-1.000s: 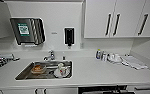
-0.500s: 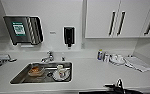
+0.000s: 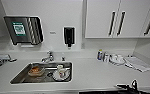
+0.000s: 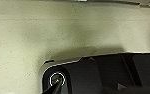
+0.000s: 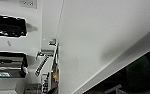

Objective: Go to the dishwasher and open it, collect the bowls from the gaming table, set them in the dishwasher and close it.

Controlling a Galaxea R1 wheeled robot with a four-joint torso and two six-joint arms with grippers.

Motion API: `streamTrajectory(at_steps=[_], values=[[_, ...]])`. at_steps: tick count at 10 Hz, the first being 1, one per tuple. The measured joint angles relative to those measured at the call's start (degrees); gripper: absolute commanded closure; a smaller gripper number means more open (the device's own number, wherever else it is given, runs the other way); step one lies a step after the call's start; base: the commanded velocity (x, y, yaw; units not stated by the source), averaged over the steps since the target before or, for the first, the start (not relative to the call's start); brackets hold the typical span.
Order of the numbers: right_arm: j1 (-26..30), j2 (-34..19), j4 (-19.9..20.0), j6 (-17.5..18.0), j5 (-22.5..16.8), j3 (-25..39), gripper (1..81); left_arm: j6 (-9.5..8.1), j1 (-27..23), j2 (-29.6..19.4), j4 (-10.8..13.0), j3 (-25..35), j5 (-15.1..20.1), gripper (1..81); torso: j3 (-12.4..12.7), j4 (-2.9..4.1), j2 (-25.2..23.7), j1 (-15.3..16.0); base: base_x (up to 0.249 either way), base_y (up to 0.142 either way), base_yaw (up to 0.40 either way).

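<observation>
As the right gripper (image 3: 131, 86) rises into sight at the counter's front edge, the robot faces the sink (image 3: 18, 78).
I cannot tell whether it is open or closed. The dark strip just below it is probably the dishwasher (image 3: 103, 92), so the robot looks well placed; the green shape (image 5: 138, 72) under the counter may be a bowl.

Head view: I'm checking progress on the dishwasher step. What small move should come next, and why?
Probably bend the torso down or back off a little. The camera looks at the sink, the counter and the upper cabinets, while a thin dark strip lies under the counter's front edge, so what is below cannot be judged yet.
</observation>
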Motion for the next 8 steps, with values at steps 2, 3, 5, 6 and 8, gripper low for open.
streamTrajectory(at_steps=[2,3,5,6,8], values=[[0.07,-4.66,0.94,0.02,-2.32,-0.48,1.0,0.00,0.35,0.80,0.16,-0.26,0.00,1.0,0.00,0.00,0.00,0.00,0.000,0.000,0.000],[-0.59,-5.42,1.19,-0.01,-2.93,-0.72,1.0,0.00,0.49,0.96,0.21,-0.85,0.00,1.0,0.00,0.00,0.00,0.00,0.000,0.000,0.000],[-5.46,-5.42,1.38,-0.39,-3.83,-0.80,1.0,0.00,0.44,1.44,0.22,-3.07,-0.07,1.0,0.00,0.00,0.00,0.00,0.000,0.000,0.000],[-8.96,-5.42,1.02,-1.00,-3.69,-1.50,1.0,0.02,0.44,1.96,0.22,-3.82,-0.13,1.0,0.00,0.00,0.00,0.00,0.000,0.000,0.000],[-14.58,-4.68,0.21,-2.51,-1.35,-3.78,1.0,0.24,0.44,2.78,0.35,-3.78,-0.24,1.0,0.00,0.00,-0.02,0.00,0.000,0.000,0.000]])
